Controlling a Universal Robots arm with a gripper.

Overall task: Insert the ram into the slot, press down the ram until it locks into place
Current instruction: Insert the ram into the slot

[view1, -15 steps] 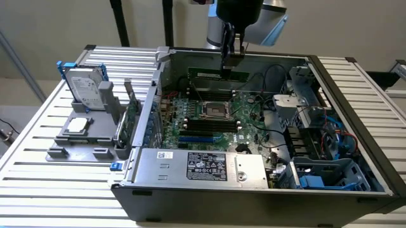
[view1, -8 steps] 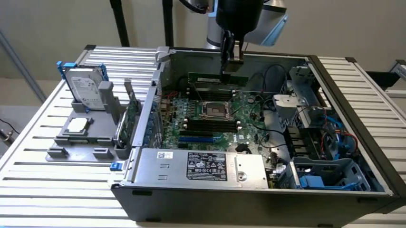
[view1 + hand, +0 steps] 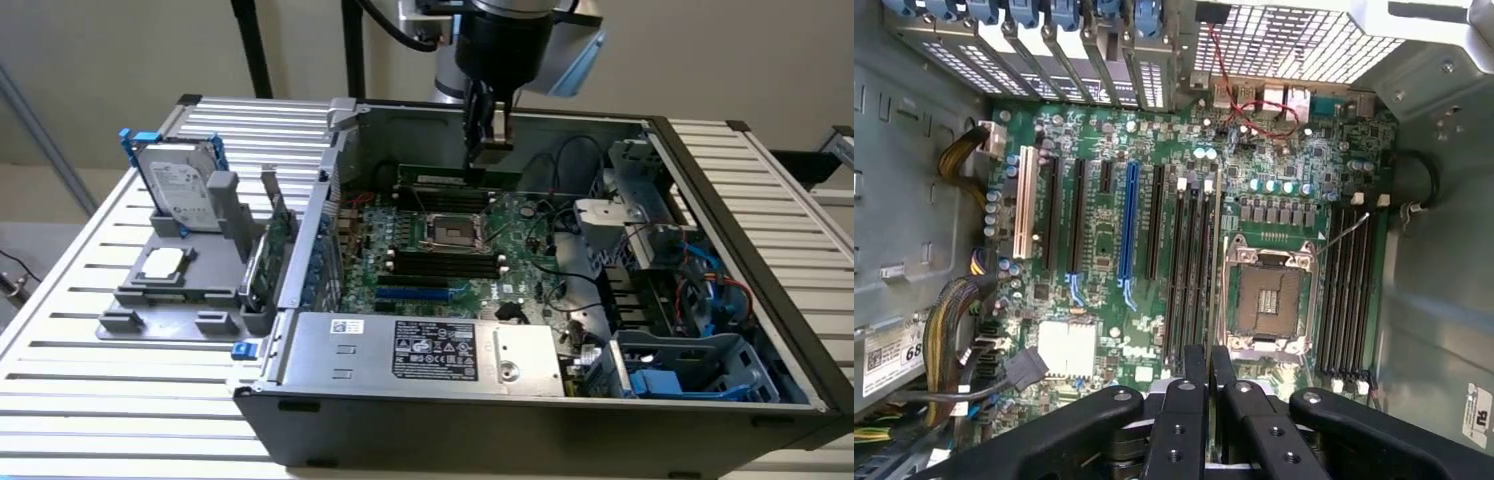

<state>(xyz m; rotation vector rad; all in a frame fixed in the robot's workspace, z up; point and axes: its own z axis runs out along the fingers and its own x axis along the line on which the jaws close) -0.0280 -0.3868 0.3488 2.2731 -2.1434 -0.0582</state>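
Exterior view: the gripper (image 3: 489,152) reaches straight down into an open computer case (image 3: 741,250) lying on a slatted table (image 3: 120,400), and its two fingers are closed on the top edge of the ram (image 3: 454,178), a long green stick with a pale label strip held level and upright on its long edge. The ram shows just beyond the processor socket (image 3: 451,232) of the motherboard (image 3: 514,225); from this angle I cannot tell whether its lower edge touches the board or hangs above it. A power supply (image 3: 434,350) with a dark label fills the near side of the case. Outside the case, toward the exterior view's left, a hard drive (image 3: 180,190) stands upright on a grey fixture, and a green expansion card (image 3: 278,245) stands beside the case wall. Wrist view: the black fingers (image 3: 1189,400) sit close together with only a narrow gap, and the ram appears edge-on as a thin pale line (image 3: 1215,250) running out from between them. That line lies along the slot (image 3: 1204,260), the black socket of its bank nearest the processor socket (image 3: 1269,295), with the blue slot (image 3: 1129,230) well off to the other side of the bank
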